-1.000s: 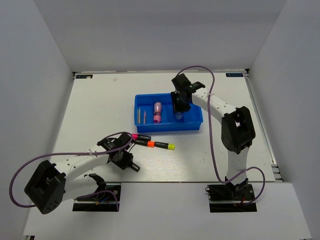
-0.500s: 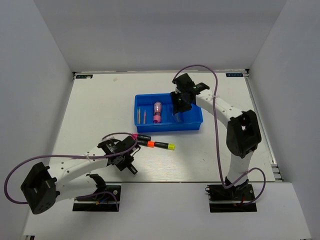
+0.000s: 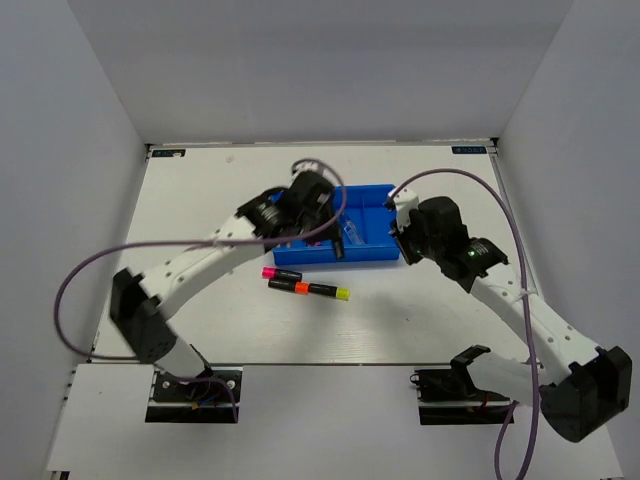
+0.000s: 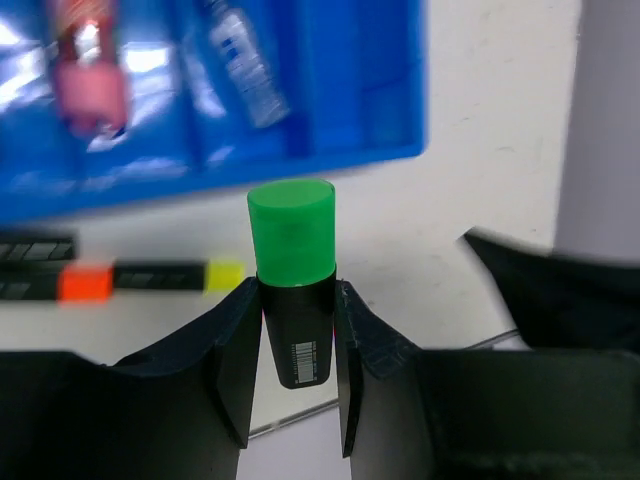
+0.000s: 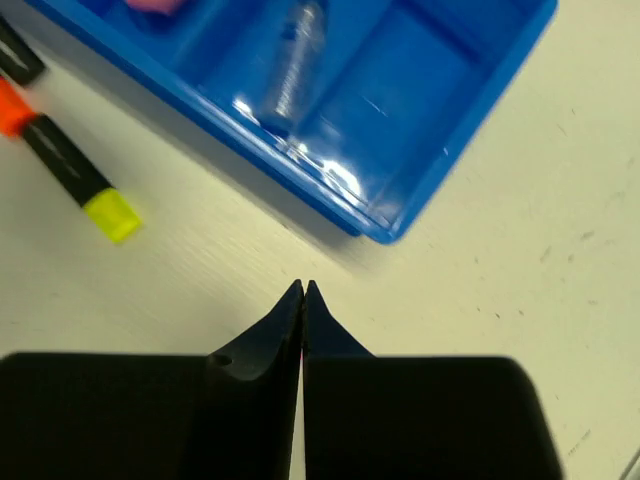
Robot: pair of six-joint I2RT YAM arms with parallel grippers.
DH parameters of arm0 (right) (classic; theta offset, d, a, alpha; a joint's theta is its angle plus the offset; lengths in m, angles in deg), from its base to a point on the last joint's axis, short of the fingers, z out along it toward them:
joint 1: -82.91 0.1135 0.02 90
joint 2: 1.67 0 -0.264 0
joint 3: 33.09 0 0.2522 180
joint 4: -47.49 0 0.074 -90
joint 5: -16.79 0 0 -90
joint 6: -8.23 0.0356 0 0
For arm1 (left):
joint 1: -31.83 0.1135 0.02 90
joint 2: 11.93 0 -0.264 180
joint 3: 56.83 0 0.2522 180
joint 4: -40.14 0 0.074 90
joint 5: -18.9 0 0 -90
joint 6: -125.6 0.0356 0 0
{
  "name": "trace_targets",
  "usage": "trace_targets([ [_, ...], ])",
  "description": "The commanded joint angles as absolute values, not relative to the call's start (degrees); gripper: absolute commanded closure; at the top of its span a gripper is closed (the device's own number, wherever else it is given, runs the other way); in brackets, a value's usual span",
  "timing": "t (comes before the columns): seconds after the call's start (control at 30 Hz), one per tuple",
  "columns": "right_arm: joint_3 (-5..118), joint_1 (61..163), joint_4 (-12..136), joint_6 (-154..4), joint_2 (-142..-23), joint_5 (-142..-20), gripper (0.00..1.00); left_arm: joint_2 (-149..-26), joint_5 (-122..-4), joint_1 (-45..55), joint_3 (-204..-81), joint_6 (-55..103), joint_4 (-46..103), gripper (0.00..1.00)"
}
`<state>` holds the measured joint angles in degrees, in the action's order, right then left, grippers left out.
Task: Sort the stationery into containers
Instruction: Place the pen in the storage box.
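So the green-capped highlighter has been picked up and carried over to the blue tray's near edge, clamped in the left gripper. The right gripper has been pulled back to just off the tray's near right corner, pinched closed on nothing. A drop-off is probably next.

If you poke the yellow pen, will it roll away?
Probably not far: the yellow highlighter has a blocky-looking cap. It looks stiff, so should slide whole. Lying end to end with the orange highlighter, it may nudge that.
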<state>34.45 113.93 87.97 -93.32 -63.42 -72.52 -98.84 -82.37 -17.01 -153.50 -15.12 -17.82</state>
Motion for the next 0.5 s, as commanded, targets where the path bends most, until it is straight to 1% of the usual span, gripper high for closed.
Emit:
trace_targets([
  [0.0,28.86,112.0,85.5,-99.17,-60.31,-69.07,1.0,-111.61,-68.23,-13.01,-165.99,-5.45,-11.68,1.0],
  [0.03,26.84,111.91,84.9,-98.91,-58.38,-69.26,1.0,-113.94,-64.72,-12.65,-168.47,-5.27,-10.63,1.0],
  [0.07,25.77,111.65,84.8,-98.48,-56.27,-70.48,1.0,-118.4,-63.38,-11.69,-175.46,-4.92,-10.1,1.0],
  [0.1,24.89,111.3,84.28,-98.12,-55.46,-70.31,1.0,-122.89,-61.45,-11.24,-177.97,-5.61,-9.66,1.0],
  [0.13,23.14,110.69,83.32,-97.16,-54.41,-70.31,1.0,-124.85,-58.65,-11.15,-180.17,-5.8,-9.39,1.0],
  [0.17,22.69,110.24,83.13,-97.07,-53.79,-70.31,1.0,-128.78,-58.1,-10.63,-186.11,-6.15,-9.04,1.0],
  [0.2,22.42,109.89,82.78,-97.07,-53.61,-70.14,1.0,-130.47,-57.31,-10.45,-187.82,-6.32,-8.86,1.0],
  [0.23,21.81,109.19,82.35,-97.07,-53.44,-70.05,1.0,-134.41,-56.95,-10.45,-189.05,-6.76,-8.16,1.0],
  [0.3,21.28,108.31,82.17,-96.63,-52.39,-71.01,1.0,-137.33,-56.86,-9.92,-190.74,-7.37,-5.19,1.0],
  [0.47,21.02,107.6,81.81,-96.19,-52.12,-72.16,1.0,-140.94,-55.37,-9.04,-188.89,-9.23,-0.69,1.0],
])
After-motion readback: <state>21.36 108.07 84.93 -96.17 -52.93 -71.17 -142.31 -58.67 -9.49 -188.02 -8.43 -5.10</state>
